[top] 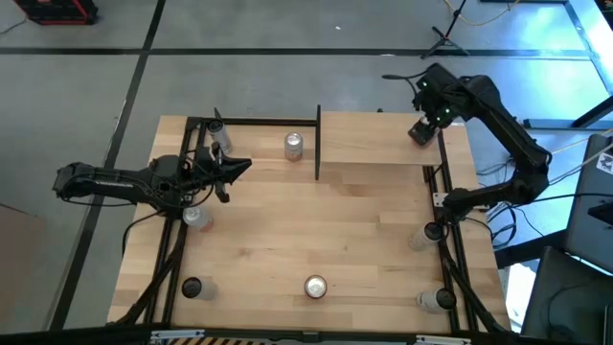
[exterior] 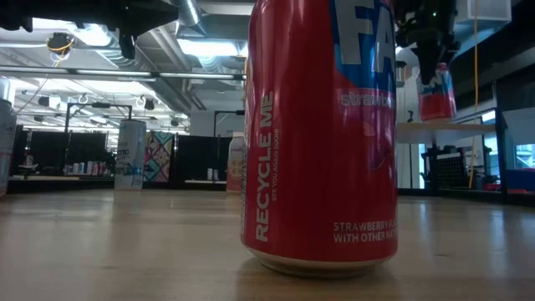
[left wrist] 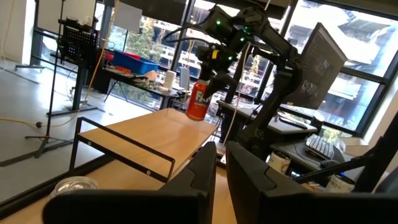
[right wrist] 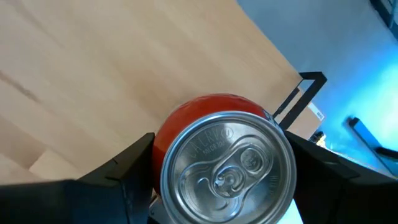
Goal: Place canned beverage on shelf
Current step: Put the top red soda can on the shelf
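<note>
My right pincer (right wrist: 214, 180) grips the red canned beverage (right wrist: 217, 155) by its sides, upright over the shelf (top: 383, 139) near its right edge; my left pincer (top: 239, 165) waits clenched by the desk's (top: 306, 230) left edge.

Red can (right wrist: 205, 115) — seen from above, silver lid and pull tab facing the camera, red body showing past the lid's far edge. Right gripper (right wrist: 221, 168) — two dark fingers, one on each side of the can, pressed against its sides and holding it. Shelf (right wrist: 112, 68) — pale wood panel lying under the can and filling most of the view. Black metal post (right wrist: 297, 99) — running along the panel's edge, beside the can. Grey floor beyond the post.
</note>
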Tool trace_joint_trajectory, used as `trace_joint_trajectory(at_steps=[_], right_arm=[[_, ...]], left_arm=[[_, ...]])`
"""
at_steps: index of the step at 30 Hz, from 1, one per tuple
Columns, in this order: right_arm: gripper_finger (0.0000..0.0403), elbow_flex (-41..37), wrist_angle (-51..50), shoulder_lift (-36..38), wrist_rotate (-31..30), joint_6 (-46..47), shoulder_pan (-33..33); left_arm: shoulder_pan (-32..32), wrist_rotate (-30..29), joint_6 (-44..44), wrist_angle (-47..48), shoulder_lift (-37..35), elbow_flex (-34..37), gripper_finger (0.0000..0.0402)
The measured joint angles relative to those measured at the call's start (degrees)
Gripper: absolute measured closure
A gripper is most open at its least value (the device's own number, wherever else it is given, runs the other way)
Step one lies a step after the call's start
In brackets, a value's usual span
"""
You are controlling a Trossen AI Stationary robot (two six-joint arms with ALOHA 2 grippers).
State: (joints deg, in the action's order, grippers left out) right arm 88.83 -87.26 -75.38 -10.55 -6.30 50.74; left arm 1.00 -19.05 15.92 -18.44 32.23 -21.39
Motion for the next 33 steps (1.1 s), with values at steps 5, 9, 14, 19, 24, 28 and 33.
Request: trace_joint_trajectory(at_steps=[5,9,14,19,24,28,33], right_arm=[[0.0129,-1.6,3.4,0.0,2.0,-1.5,3.1],[0.0129,-1.6,4.5,0.0,4.3,-2.0,4.2],[0.0129,-2.4,5.4,-0.4,3.6,-2.3,4.2],[0.0129,-3.1,5.7,-0.4,2.5,-3.4,4.1],[0.0129,-3.1,6.2,-0.4,2.5,-3.2,4.1],[0.0103,-3.1,6.2,-0.4,3.1,-3.2,4.0],[0.0047,-3.2,6.0,-0.2,4.6,-3.1,4.0]], left_arm=[[0.0,0.0,0.0,0.0,0.0,0.0,0.0370],[0.0,0.0,0.0,0.0,0.0,0.0,0.0370],[0.0,0.0,0.0,0.0,0.0,0.0,0.0370],[0.0,0.0,0.0,-0.1,0.0,0.0,0.0370],[0.0,0.0,0.0,0.0,0.0,0.0,0.0370],[0.0,0.0,0.0,0.0,0.0,0.0,0.0371],[0.0,0.0,0.0,0.0,0.0,0.0,0.0371]])
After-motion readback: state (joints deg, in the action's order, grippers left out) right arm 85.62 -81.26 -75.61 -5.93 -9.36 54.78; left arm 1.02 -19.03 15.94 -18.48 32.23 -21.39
